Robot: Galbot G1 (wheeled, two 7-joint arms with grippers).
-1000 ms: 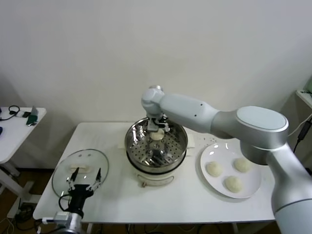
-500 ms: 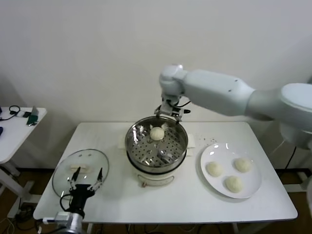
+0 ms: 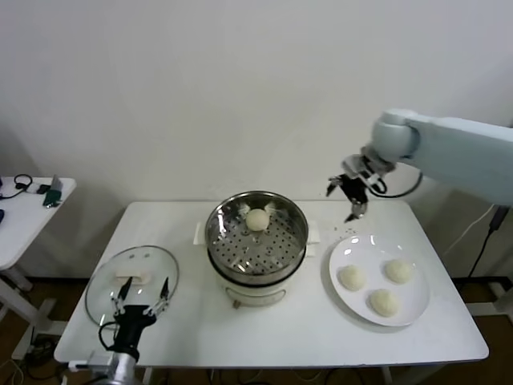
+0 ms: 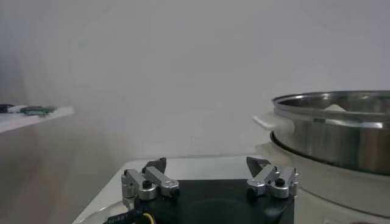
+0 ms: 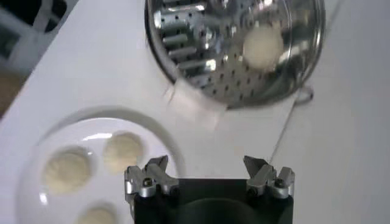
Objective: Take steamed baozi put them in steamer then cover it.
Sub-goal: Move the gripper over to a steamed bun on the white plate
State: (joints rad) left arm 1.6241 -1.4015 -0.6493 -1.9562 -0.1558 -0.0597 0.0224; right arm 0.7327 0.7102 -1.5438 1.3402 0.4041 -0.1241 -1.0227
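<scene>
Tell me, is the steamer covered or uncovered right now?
Uncovered. The steamer stands open with one baozi inside; the glass lid lies on the table beside it.

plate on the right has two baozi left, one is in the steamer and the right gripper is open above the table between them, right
Not quite: the plate holds three baozi, not two, as the head view shows. The rest stands: one baozi lies in the steamer, and the right gripper is open in the air between steamer and plate.
</scene>
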